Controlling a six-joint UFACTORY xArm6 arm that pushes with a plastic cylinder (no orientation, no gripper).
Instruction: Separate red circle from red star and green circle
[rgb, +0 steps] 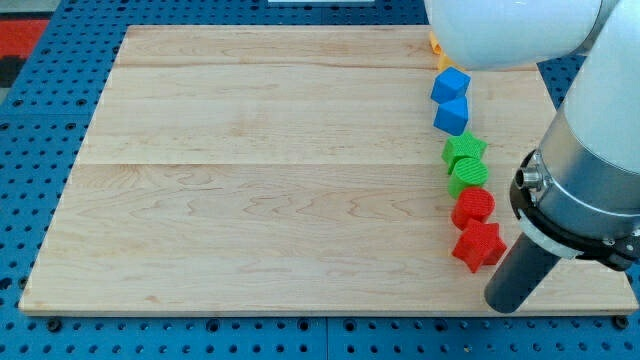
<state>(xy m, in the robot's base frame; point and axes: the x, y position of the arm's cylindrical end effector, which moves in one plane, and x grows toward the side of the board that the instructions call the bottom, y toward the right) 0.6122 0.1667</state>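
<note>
while my tip (503, 303) sits beside red star (478, 246), red circle (472, 208) touches green circle (468, 174), no jaws

Arm housing (520, 30): glossy white, rounded, smooth shell, near board's top-right corner. Second white segment (615, 90) along board's right edge, cylindrical, soft grey shading. Below it: brushed silver-grey metal collar (590, 175). Under collar: black ring flange (575, 225), small round silver screw or fitting on its left side. Rod (520, 275): dark charcoal, matte, straight cylinder. My tip (502, 305): blunt rounded end, same dark colour, near board's bottom-right corner.
</note>
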